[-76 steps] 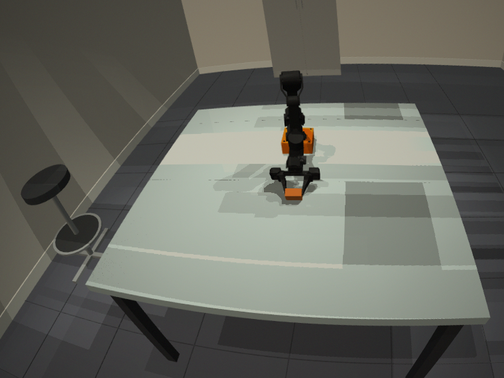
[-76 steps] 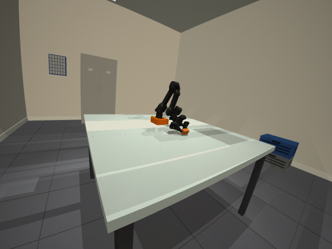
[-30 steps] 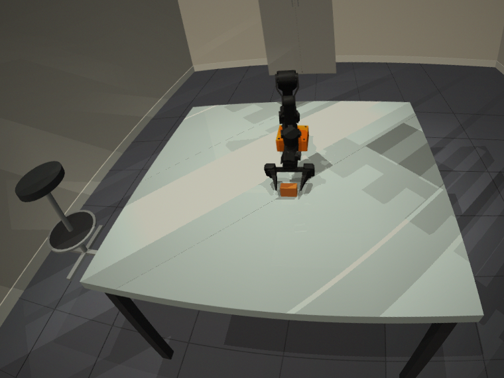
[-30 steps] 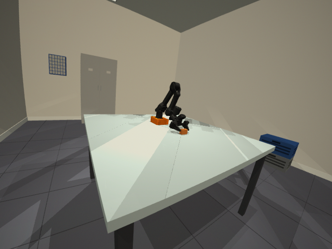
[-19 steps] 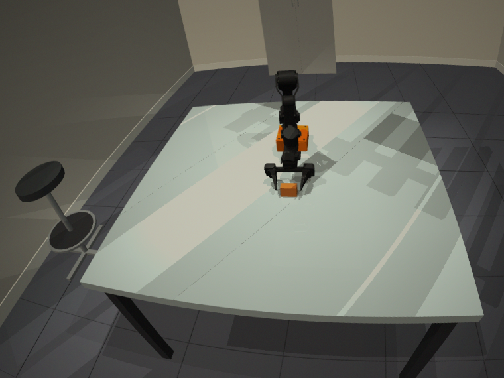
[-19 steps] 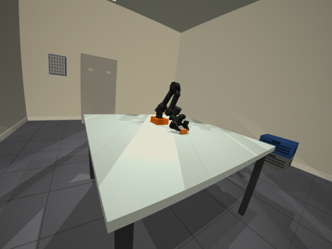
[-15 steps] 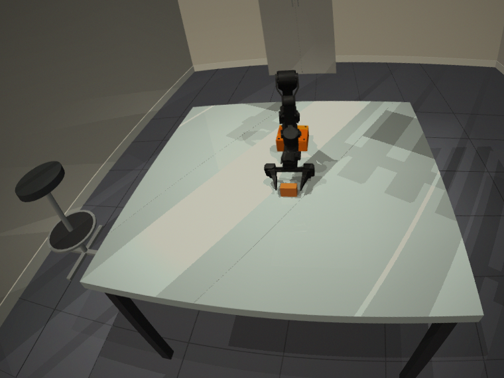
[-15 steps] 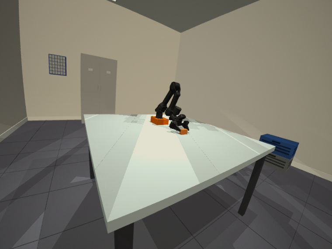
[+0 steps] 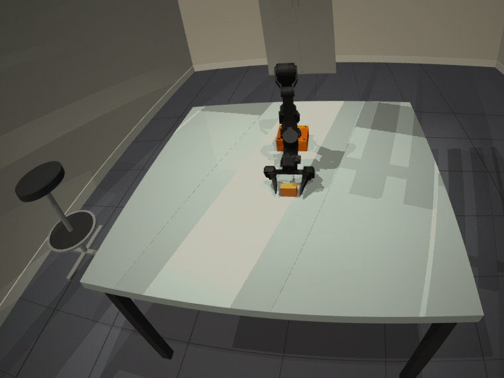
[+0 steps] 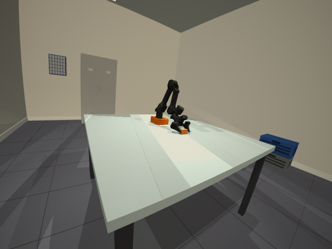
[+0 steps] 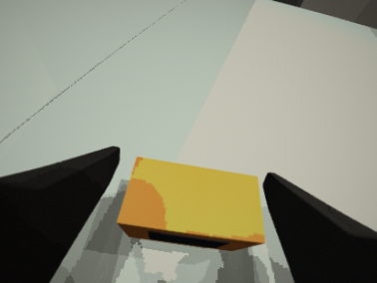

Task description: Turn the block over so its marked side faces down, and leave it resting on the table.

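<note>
The orange block (image 9: pixel 288 189) rests on the table near its middle, between my fingers. It also shows in the exterior view (image 10: pixel 184 131). In the wrist view the block (image 11: pixel 191 203) shows a plain orange-yellow top, and a dark marked patch shows as a thin strip on the side facing the camera, low down. My gripper (image 9: pixel 289 178) is open wide, with a finger on each side of the block and a gap to each in the wrist view (image 11: pixel 190 199). It touches nothing.
The arm's orange base (image 9: pixel 292 137) stands on the table just behind the block. A black stool (image 9: pixel 52 203) stands on the floor to the left. A blue and grey box (image 10: pixel 280 151) sits on the floor by the right wall.
</note>
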Controlling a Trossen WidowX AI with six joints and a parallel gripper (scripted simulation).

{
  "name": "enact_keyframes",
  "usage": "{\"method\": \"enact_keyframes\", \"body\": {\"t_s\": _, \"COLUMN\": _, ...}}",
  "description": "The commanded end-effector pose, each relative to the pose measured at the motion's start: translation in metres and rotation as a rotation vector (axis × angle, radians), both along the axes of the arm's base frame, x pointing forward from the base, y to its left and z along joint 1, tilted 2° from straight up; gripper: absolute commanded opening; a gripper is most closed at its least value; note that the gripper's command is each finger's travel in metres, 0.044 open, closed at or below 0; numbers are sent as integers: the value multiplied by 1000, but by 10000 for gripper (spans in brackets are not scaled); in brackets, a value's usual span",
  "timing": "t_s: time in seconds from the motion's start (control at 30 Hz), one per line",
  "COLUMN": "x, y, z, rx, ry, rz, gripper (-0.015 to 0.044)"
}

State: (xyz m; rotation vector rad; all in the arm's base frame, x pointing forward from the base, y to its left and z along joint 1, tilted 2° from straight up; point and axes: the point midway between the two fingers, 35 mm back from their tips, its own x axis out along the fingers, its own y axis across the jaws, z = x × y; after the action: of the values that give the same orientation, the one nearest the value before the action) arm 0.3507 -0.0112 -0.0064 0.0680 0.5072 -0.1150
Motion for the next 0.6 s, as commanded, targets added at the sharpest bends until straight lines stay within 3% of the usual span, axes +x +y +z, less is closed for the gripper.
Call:
{"method": "enact_keyframes", "body": {"t_s": 0.0, "x": 10, "y": 0, "z": 14, "rx": 29, "ry": 148, "rz": 6, "gripper": 440}}
{"method": "enact_keyframes", "body": {"t_s": 0.37, "x": -17, "y": 0, "z": 78, "rx": 62, "ry": 387, "rz": 20, "gripper": 440}}
{"method": "enact_keyframes", "body": {"t_s": 0.57, "x": -32, "y": 0, "z": 77, "rx": 68, "ry": 463, "rz": 21, "gripper": 440}}
